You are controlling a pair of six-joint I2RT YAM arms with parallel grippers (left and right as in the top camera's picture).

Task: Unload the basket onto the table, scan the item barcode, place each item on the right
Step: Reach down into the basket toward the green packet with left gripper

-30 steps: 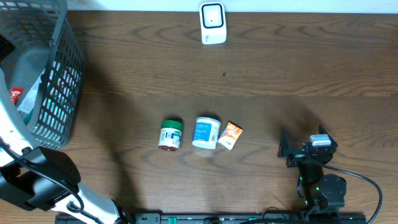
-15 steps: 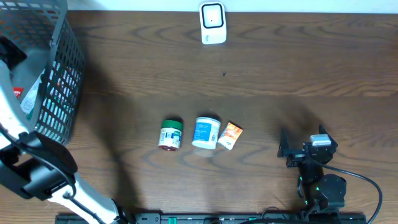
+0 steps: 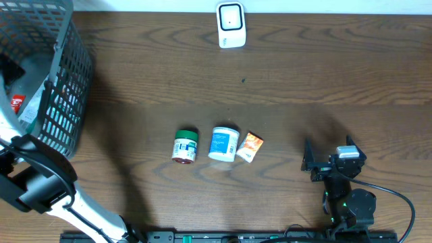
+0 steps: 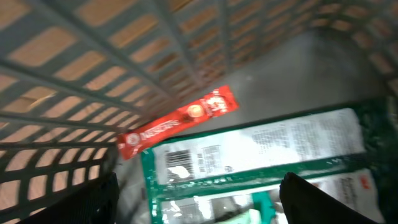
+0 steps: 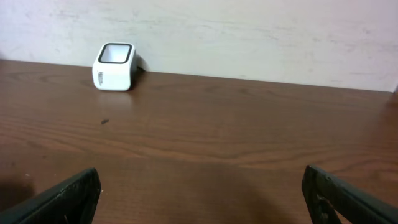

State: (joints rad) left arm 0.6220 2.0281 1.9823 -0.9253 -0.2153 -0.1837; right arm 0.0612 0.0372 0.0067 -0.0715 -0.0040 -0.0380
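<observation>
Hanging inside the basket (image 4: pixel 186 37), the left claw (image 4: pixel 208 202) (jaws wide apart) straddles the green-edged packet (image 4: pixel 261 146) below

Left tool (image 4: pixel 199 196) and right tool (image 5: pixel 202 196) stand spread (jaws wide).

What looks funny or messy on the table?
The green-lidded jar and the white jar with a blue label seem to lie on their sides instead of standing. A small orange packet sits askew beside the white jar. Nothing looks spilled or broken.
</observation>
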